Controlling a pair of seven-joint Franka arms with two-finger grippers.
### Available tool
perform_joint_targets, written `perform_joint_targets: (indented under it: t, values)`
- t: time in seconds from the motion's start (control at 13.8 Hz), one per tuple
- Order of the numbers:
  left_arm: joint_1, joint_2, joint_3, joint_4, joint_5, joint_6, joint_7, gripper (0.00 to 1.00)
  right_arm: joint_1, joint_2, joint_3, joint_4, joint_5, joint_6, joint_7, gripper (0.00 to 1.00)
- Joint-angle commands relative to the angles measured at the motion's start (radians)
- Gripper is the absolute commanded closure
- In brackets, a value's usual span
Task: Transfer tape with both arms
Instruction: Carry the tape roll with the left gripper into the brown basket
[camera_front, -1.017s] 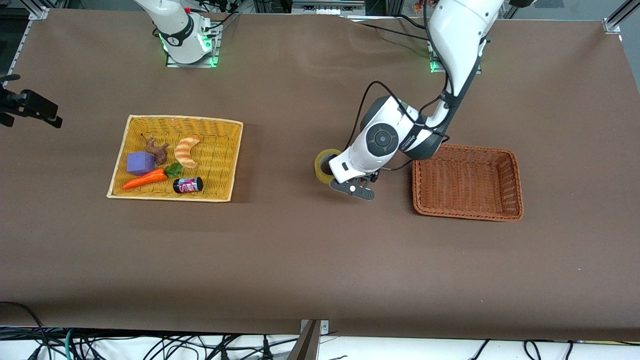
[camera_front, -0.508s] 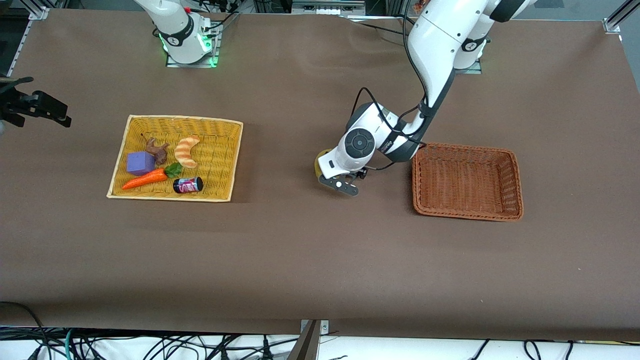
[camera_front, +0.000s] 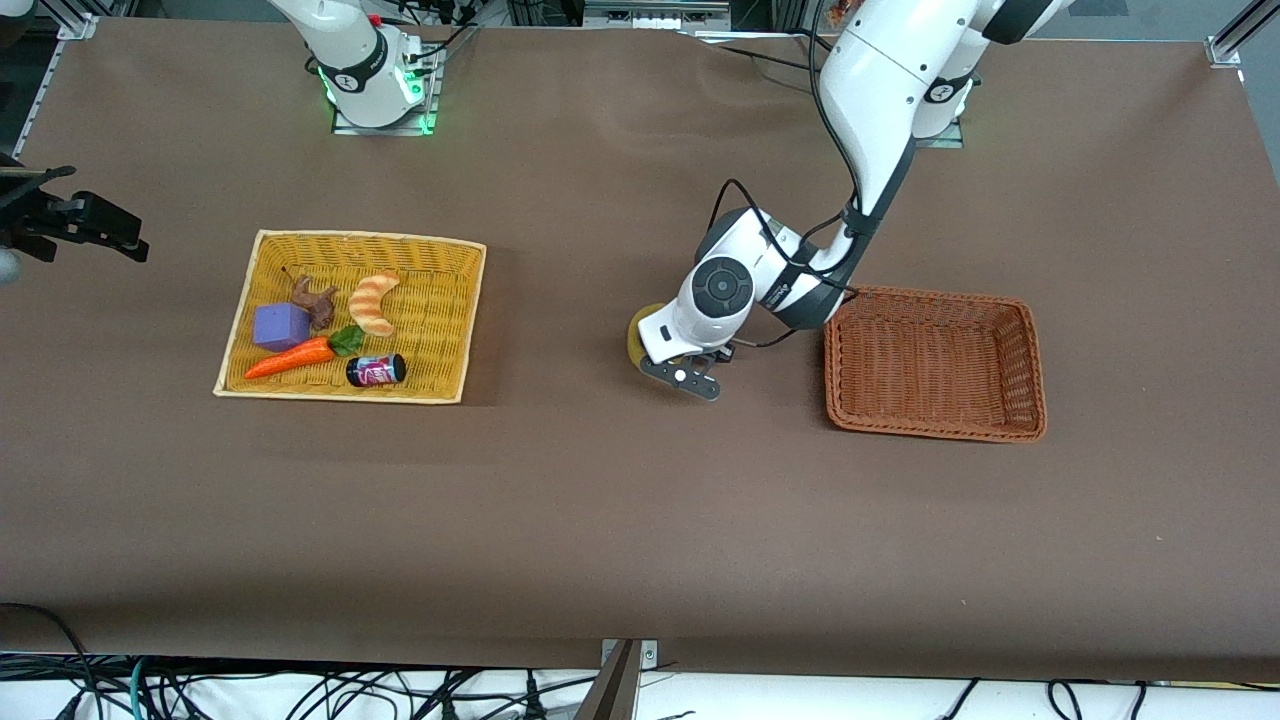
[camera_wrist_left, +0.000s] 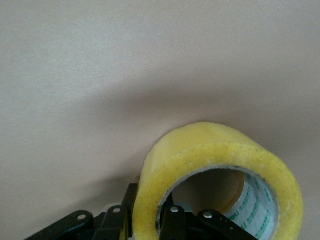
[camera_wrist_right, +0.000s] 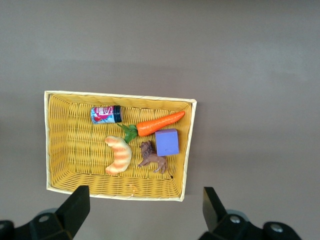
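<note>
Down onto the tape (camera_front: 636, 340) has come the left gripper (camera_front: 683, 377) — fingers straddling its wall, grip unclear — while the right gripper (camera_wrist_right: 145, 220) waits spread wide above the yellow basket (camera_wrist_right: 60, 145).

A brown cloth (camera_front: 560, 520) covers the table. Black cables (camera_front: 300, 690) hang along its near edge. Metal frame rails (camera_front: 1235, 35) stand at the corners.

Surface (camera_front: 560, 520): flat matte brown. Tape (camera_wrist_left: 220, 165): pale translucent yellow, green print on a white inner core. Left tool (camera_front: 681, 375): black, on a white arm banded in black with a grey round cap. Right tool (camera_wrist_right: 145, 220): black. One basket (camera_front: 455, 320): bright yellow weave, pale rim. Other basket (camera_front: 935, 425): rust-orange weave. Cube (camera_front: 280, 327): purple. Carrot (camera_front: 290, 358): orange, green top. Croissant (camera_front: 374, 302): tan with pale stripes. Can (camera_front: 376, 370): black and pink. Animal figure (camera_front: 314, 299): brown.
</note>
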Motion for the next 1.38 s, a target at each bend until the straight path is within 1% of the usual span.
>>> perform_joint_targets:
  t: [0.0, 0.15, 0.22, 0.36, 0.44, 0.51, 0.73, 0.94, 1.02, 1.09, 1.16, 1.23, 1.31]
  values:
    - [0.003, -0.079, 0.032, 0.004, 0.019, -0.09, 0.011, 1.0, 0.006, 0.011, 0.005, 0.02, 0.011, 0.001, -0.016, 0.0]
    - [0.004, -0.149, 0.097, 0.004, 0.019, -0.246, 0.014, 1.0, 0.029, 0.011, 0.005, 0.02, 0.006, 0.0, -0.013, 0.0]
    - [0.008, -0.182, 0.145, 0.004, 0.019, -0.335, 0.044, 1.0, 0.032, 0.011, 0.005, 0.02, 0.006, 0.0, -0.012, 0.0]
    - [0.043, -0.202, 0.225, 0.007, 0.019, -0.489, 0.179, 1.0, 0.039, 0.011, 0.005, 0.02, 0.009, -0.002, -0.012, 0.0]
    - [0.07, -0.206, 0.249, 0.005, 0.021, -0.523, 0.251, 1.0, 0.039, 0.011, 0.005, 0.02, 0.009, -0.002, -0.012, 0.0]
    - [0.102, -0.205, 0.277, 0.004, 0.035, -0.545, 0.331, 1.0, 0.037, 0.011, 0.005, 0.02, 0.009, -0.002, -0.012, 0.0]
    - [0.202, -0.187, 0.282, 0.001, 0.133, -0.548, 0.558, 1.0, 0.037, 0.011, 0.005, 0.02, 0.009, -0.002, -0.012, 0.0]
    - [0.291, -0.136, 0.28, -0.005, 0.147, -0.501, 0.671, 1.0, 0.039, 0.011, 0.005, 0.02, 0.009, 0.0, -0.012, 0.0]
    - [0.297, -0.115, 0.28, -0.005, 0.147, -0.494, 0.707, 0.97, 0.037, 0.011, 0.005, 0.02, 0.009, -0.002, -0.012, 0.0]
    - [0.299, -0.104, 0.28, -0.005, 0.145, -0.493, 0.718, 0.74, 0.037, 0.011, 0.005, 0.02, 0.009, 0.0, -0.012, 0.0]
    - [0.299, -0.099, 0.28, -0.005, 0.144, -0.493, 0.718, 0.43, 0.037, 0.011, 0.005, 0.02, 0.009, 0.0, -0.012, 0.0]
    - [0.296, -0.099, 0.28, -0.002, 0.145, -0.494, 0.716, 0.0, 0.039, 0.011, 0.005, 0.02, 0.009, 0.001, -0.01, 0.0]
    - [0.296, -0.104, 0.28, 0.002, 0.145, -0.5, 0.719, 0.0, 0.039, 0.011, 0.005, 0.02, 0.009, 0.001, -0.01, 0.0]
